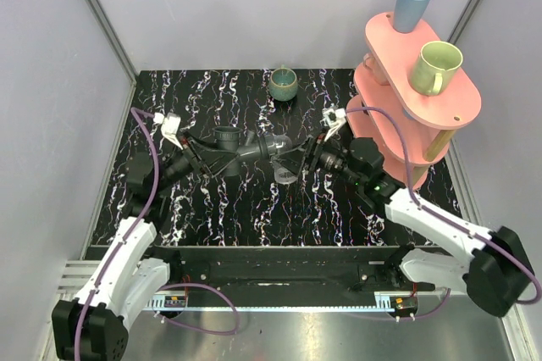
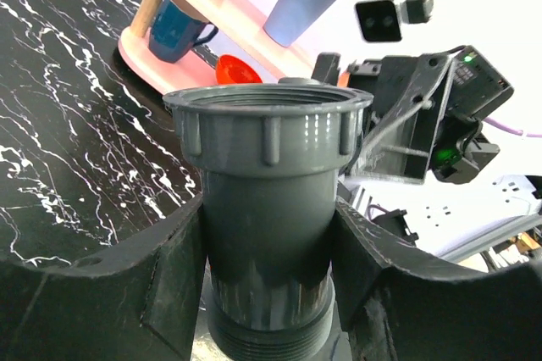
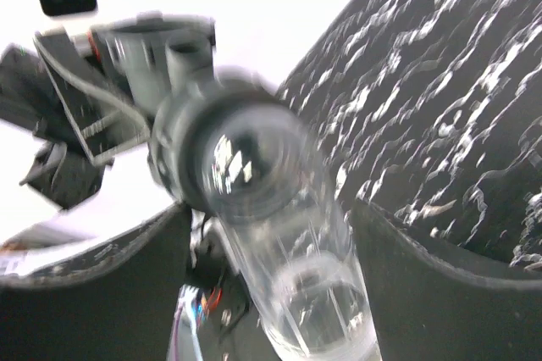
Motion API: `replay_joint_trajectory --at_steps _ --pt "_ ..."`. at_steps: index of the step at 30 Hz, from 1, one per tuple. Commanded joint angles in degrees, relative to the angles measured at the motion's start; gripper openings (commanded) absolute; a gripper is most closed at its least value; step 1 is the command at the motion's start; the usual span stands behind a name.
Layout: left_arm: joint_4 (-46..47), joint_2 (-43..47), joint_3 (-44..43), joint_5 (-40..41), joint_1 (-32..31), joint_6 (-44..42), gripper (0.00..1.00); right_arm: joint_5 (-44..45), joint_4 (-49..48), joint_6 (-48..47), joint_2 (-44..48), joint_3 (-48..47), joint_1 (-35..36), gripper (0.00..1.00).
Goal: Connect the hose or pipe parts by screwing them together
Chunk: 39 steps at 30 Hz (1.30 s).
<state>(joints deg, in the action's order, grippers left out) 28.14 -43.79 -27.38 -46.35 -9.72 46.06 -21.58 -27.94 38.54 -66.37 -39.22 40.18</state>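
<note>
Your left gripper (image 1: 206, 158) is clamped on the dark grey elbow fitting (image 1: 246, 149), over mid-table. Its long run lies left to right, with the ribbed collar (image 2: 267, 119) turned toward the back. The clear threaded connector (image 3: 309, 293) meets the fitting's right end, its axis pointing into your right gripper (image 1: 301, 162). Blur hides whether those fingers grip it. A green cup (image 1: 283, 83) stands behind. The pink rack (image 1: 457, 102) carries a blue cup (image 1: 412, 5) and a pale green mug (image 1: 434, 67).

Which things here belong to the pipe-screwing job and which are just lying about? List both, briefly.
Job: dark grey pipe fitting, gripped by the left end effector; clear threaded connector, at the right end effector.
Lying about: small green cup; pink rack with its blue tumbler and pale green mug.
</note>
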Motion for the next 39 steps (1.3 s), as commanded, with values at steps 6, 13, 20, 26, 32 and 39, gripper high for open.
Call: replay_joint_trajectory --at_steps 6,13,20,26,32,39 --pt "-14.60 0.64 -8.22 -3.13 -0.74 -5.02 0.00 6.75 9.31 -15.67 6.87 -8.50 -1.25 0.86" --pt "-41.47 -6.38 -20.77 -3.75 -0.66 -5.54 0.00 -21.99 10.01 -48.09 9.50 -6.66 -0.55 0.92" --pt "-53.97 -12.63 -31.59 -8.05 -0.48 -4.14 0.00 -21.67 7.97 -69.98 10.48 -4.72 5.42 1.00" --pt "-56.70 -14.21 -32.83 -10.07 -0.48 -3.97 0.00 -17.35 15.12 -76.08 8.45 -7.27 7.54 1.00" --pt "-57.32 -14.30 -31.42 -10.60 -0.48 -6.16 0.00 -15.25 12.39 -75.46 6.34 -5.78 7.89 0.98" --pt "-61.80 -15.89 -32.04 -10.43 -0.48 -10.12 0.00 -14.19 12.74 -73.53 6.52 -3.32 7.89 0.98"
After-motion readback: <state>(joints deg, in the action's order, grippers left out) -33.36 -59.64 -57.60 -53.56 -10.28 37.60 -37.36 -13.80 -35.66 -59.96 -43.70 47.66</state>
